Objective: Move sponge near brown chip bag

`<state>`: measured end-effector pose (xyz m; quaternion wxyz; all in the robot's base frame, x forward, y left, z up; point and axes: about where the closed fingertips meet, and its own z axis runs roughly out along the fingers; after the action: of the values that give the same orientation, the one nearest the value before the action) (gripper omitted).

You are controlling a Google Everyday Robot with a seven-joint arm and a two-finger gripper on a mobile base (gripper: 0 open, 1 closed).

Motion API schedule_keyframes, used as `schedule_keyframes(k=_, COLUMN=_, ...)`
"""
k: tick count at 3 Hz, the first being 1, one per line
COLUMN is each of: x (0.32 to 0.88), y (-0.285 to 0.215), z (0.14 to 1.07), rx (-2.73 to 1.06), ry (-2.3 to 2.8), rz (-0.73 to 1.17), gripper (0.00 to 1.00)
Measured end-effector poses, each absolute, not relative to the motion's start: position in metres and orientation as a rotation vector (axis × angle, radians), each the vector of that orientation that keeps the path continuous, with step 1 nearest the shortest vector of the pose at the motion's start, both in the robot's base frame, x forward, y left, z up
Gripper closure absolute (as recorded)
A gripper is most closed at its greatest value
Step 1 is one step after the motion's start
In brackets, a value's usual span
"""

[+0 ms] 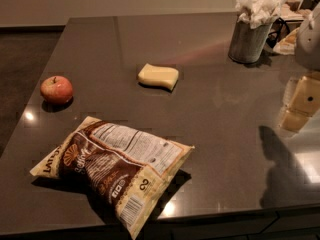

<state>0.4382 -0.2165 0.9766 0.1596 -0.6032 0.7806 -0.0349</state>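
Lying flat on the tabletop (220, 149), the sponge (158, 76) sits toward the middle of the surface. Nothing touches it, and it is well apart from the brown chip bag (117, 166). The bag rests label side up near the front edge, to the left of centre.

The gripper (299, 108) is at the far right of the view, above the right side of the tabletop and well clear of the sponge. It is fully open. It is not carrying the sponge, which lies free.

Other items recorded:
- a red apple (56, 89) near the left edge, apart from both task items
- a metal cup (248, 41) stuffed with white napkins (261, 5) at the rear right

Assessment: no part of the task appears complete. The gripper has yet to reach the sponge — approach, grasp, carry and placement all remain. In my judgement the shortest route brings the sponge forward and slightly left, setting it down just beside the bag's rear edge. The apple stands off that line and should not interfere.
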Motion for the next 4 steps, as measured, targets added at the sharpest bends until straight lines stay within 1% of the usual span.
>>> schedule_keyframes(k=1, x=0.438, y=-0.217, z=0.977, rx=-1.724, ry=2.231, rz=-0.1, gripper=0.0)
schedule_keyframes(k=2, x=0.461, y=-0.205, z=0.976, rx=-1.679, ry=2.235, rz=-0.057, gripper=0.0)
schedule_keyframes(k=3, x=0.506, y=-0.182, z=0.969, rx=-1.621, ry=2.226, rz=0.043, gripper=0.0)
schedule_keyframes(k=4, x=0.555, y=-0.153, z=0.952, rx=-1.573, ry=2.209, rz=0.104, gripper=0.0)
